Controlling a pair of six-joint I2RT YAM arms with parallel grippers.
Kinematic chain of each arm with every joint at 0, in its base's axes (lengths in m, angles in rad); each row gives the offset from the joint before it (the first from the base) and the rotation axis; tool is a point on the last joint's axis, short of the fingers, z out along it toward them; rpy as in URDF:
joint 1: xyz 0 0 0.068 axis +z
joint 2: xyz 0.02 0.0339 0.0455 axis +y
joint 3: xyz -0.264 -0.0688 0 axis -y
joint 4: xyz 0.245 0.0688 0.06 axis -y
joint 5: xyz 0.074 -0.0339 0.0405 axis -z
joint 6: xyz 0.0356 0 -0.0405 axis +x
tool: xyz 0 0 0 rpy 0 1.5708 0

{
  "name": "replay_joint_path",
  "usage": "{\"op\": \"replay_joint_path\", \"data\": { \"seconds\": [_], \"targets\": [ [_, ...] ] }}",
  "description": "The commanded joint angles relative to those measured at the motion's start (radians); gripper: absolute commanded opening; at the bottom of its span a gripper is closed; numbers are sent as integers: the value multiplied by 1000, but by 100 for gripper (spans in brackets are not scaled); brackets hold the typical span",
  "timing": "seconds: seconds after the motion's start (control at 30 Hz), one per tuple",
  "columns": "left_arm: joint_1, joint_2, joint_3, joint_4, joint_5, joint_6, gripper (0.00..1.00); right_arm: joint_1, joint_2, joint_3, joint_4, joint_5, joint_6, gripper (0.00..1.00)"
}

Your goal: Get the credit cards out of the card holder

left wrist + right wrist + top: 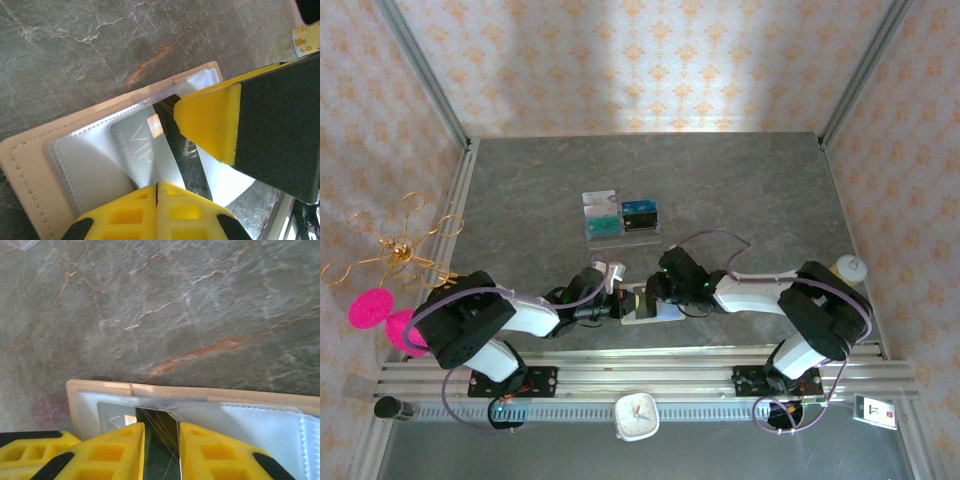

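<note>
Top: your left gripper (619,298), right gripper (655,296) meet over beige leather-like folding wallet (638,313).
Left wrist: fingers (125,215) pressed together, grey VIP plastic card (145,150) just ahead, in wallet sleeve.
Right wrist: fingers (110,450) narrowly apart, dark plastic card (161,440) between.

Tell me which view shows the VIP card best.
Left wrist: the VIP card sits close, lettering legible, in the holder's clear sleeve. Right wrist shows perhaps its grey corner; top view, too small to tell.
</note>
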Motion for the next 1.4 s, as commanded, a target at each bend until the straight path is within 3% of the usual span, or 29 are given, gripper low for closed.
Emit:
{"op": "replay_joint_path", "data": {
  "seconds": [0.0, 0.27, 0.57, 0.93, 1.37],
  "targets": [
    [7, 47, -38, -120, -9, 26, 0, 1, -3, -26, 108, -107, -19, 24],
    [7, 49, -37, -113, 0, 23, 0, 2, -63, -105, 221, -223, 5, 23],
    [8, 49, -50, -113, 4, 24, 0, -8, -58, -87, 121, 56, 60, 27],
    [7, 64, -46, -108, 19, 37, 0, -8, -12, -98, 277, 45, 107, 27],
    [11, 70, -40, -104, 20, 34, 0, -6, -8, -106, 242, -84, 81, 22]
  ]
}}
